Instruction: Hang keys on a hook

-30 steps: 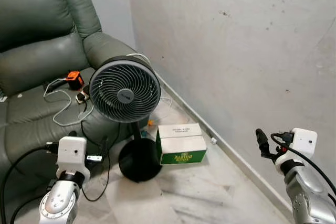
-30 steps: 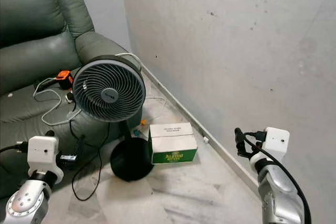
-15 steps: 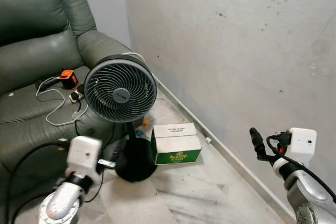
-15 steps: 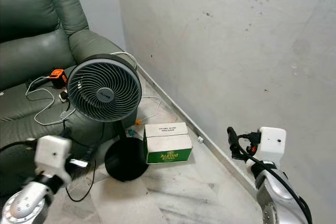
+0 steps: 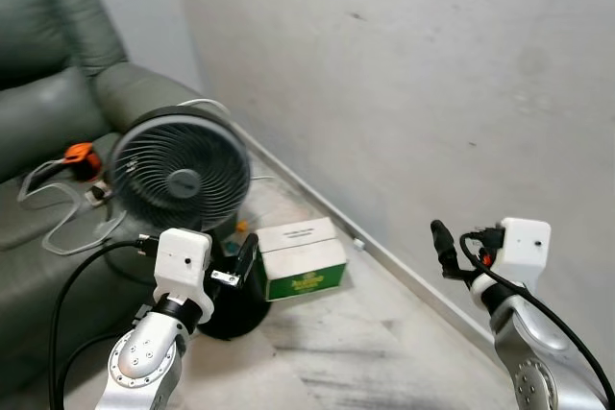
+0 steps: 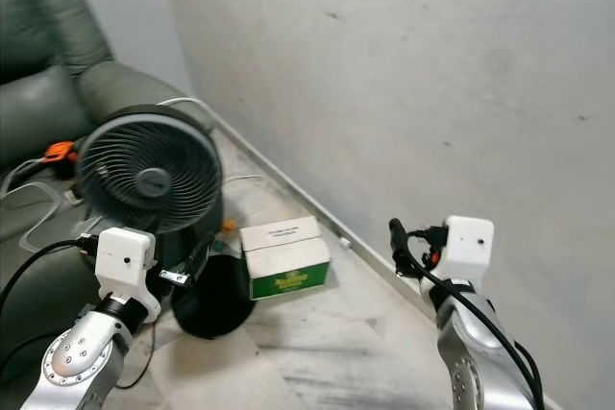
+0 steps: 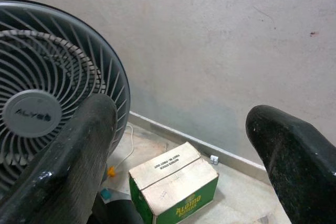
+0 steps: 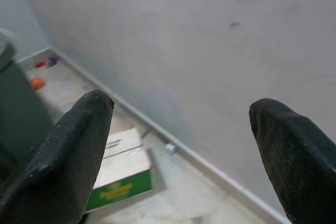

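With both the left gripper (image 7: 178, 150) and right gripper (image 8: 181, 145) released and empty, and neither keys nor hook in sight among the fan (image 5: 178, 178), box (image 5: 300, 258) and sofa (image 5: 58, 103), you are judged in the search step; locate the keys next.

Both arms raised forward, bent at elbow. Left gripper (image 7: 178, 145) held low, fingers (image 7: 68, 166) wide apart and holding nothing. Right gripper (image 8: 178, 145) held about as low, fingers (image 8: 63, 156) also spread wide, nothing between.
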Controlling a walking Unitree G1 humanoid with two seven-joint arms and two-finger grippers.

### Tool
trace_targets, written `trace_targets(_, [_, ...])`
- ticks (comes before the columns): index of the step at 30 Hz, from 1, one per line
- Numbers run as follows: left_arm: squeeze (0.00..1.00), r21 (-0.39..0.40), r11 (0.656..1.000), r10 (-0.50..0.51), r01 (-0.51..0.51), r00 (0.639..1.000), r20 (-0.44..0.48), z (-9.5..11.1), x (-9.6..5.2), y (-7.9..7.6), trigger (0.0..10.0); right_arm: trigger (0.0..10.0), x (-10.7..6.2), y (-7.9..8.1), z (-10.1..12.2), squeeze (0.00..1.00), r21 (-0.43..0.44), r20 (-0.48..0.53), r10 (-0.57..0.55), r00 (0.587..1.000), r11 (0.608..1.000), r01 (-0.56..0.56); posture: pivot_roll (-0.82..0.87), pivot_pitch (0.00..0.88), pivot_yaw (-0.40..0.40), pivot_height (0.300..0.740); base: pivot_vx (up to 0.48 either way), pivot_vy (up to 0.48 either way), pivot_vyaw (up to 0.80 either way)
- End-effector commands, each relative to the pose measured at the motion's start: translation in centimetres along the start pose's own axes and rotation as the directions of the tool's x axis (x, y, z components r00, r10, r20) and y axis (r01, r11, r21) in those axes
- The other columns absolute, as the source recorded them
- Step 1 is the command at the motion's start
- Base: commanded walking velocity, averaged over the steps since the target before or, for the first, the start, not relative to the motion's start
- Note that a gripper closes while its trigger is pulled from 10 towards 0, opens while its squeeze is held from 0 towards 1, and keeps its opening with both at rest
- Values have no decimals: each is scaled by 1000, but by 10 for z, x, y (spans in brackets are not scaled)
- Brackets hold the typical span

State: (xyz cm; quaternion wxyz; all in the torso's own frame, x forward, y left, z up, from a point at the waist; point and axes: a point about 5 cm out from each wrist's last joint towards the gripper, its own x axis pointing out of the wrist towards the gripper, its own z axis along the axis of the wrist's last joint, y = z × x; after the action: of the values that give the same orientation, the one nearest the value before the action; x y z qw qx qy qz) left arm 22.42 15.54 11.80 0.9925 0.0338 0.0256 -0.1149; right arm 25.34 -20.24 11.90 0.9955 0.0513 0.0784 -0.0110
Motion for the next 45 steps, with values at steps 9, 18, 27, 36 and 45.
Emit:
trace_targets(9, [0,-31,999,-8,8,1000,-1,2,1,-1,10000,10000,-5,10,4,0,-53,32,15,999,999,-13,-15,80,-16,740,0,0,-769])
trace_targets(18, [0,-72,997,12,-12,1000,-12,3,8,4,10000,10000,-6,11,5,0,-70,42,8,999,997,-5,-23,77,-7,740,0,0,-771])
trace_targets(27, [0,-103,994,24,-27,999,-32,3,14,7,10000,10000,-5,11,5,0,-86,49,-3,999,996,7,-20,72,-1,740,0,0,-770])
trace_targets(36, [0,-124,991,38,-44,998,-48,2,15,8,10000,10000,-6,10,7,0,-86,51,-13,999,996,18,-21,81,1,740,0,0,-769])
trace_targets(45, [0,-124,991,43,-50,997,-61,3,16,9,10000,10000,-6,10,6,0,-91,51,-5,999,996,9,-18,95,1,740,0,0,-784])
